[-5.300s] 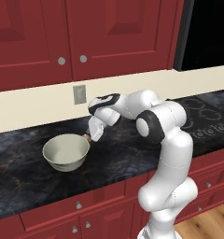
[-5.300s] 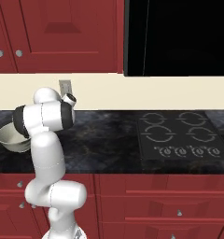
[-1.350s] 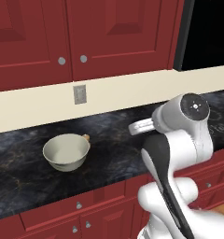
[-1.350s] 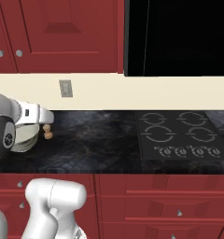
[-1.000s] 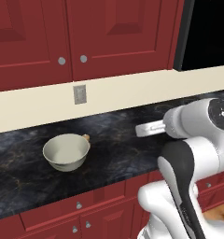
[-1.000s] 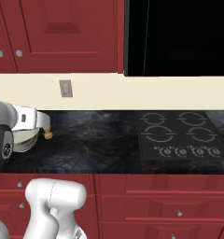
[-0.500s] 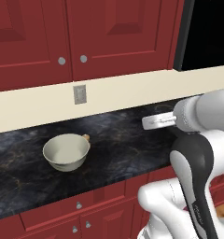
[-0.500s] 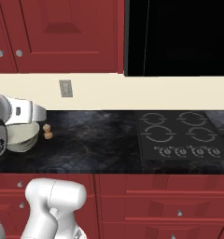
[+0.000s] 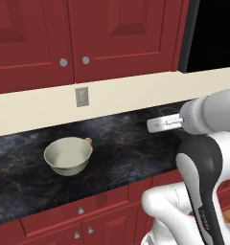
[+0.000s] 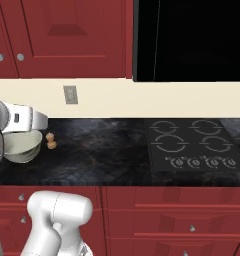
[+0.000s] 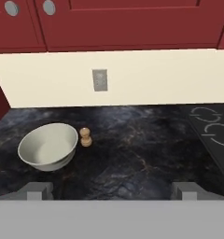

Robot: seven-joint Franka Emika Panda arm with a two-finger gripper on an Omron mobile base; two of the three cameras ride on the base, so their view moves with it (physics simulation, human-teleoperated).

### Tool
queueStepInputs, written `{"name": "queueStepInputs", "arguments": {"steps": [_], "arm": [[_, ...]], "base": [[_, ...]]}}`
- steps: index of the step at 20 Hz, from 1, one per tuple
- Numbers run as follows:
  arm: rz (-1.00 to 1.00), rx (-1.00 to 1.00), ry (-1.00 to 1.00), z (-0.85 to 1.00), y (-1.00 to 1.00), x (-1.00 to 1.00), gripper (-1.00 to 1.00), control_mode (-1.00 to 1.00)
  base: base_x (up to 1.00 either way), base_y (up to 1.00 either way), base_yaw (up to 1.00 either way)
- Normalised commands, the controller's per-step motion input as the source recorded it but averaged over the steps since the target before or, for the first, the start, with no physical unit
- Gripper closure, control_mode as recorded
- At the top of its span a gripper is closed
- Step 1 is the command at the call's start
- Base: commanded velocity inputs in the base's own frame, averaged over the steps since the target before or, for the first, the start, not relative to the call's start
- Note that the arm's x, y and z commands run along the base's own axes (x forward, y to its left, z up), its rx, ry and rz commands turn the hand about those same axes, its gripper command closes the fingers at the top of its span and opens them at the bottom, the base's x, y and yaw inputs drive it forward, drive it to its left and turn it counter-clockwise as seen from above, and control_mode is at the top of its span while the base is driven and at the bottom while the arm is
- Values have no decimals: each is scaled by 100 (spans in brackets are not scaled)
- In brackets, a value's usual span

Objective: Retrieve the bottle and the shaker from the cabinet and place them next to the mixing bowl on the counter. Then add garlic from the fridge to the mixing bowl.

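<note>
While the arm stands drawn back from the wall, the gripper (image 11: 112, 191) hangs above the front part of the worktop (image 11: 132, 158) with its fingers (image 11: 39, 190) spread wide and nothing between them. From the hand view the two grey tips rise far apart at the bottom, and the black marbled stone lies bare between them.

On the worktop sits the mixing bowl (image 11: 47, 145), cream and smooth, upright and with nothing inside it. Just beside the bowl, on the side toward the cooktop (image 10: 192, 144), stands the shaker (image 11: 86, 137), a small wooden piece with a knob top, upright and very close to the bowl's rim; whether the two touch cannot be told. From the left base view the bowl (image 9: 68, 155) hides most of the shaker (image 9: 88, 141), which peeks out behind its rim. From the right base view the shaker (image 10: 51, 141) stands clear to the right of the bowl (image 10: 22, 146), part of which lies behind the white arm.

Above the worktop runs a cream wall strip with a grey outlet (image 11: 100, 80), and over it the red cabinet doors (image 9: 121, 36) are closed.
</note>
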Motion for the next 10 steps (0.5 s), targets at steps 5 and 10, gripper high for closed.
{"name": "queueStepInputs", "arguments": {"steps": [5,10], "arm": [[-1,0,-1,0,-2,-15,-100,100],[0,0,0,0,0,0,-100,100]], "base": [[-79,-4,-3],[-91,0,-3]]}}
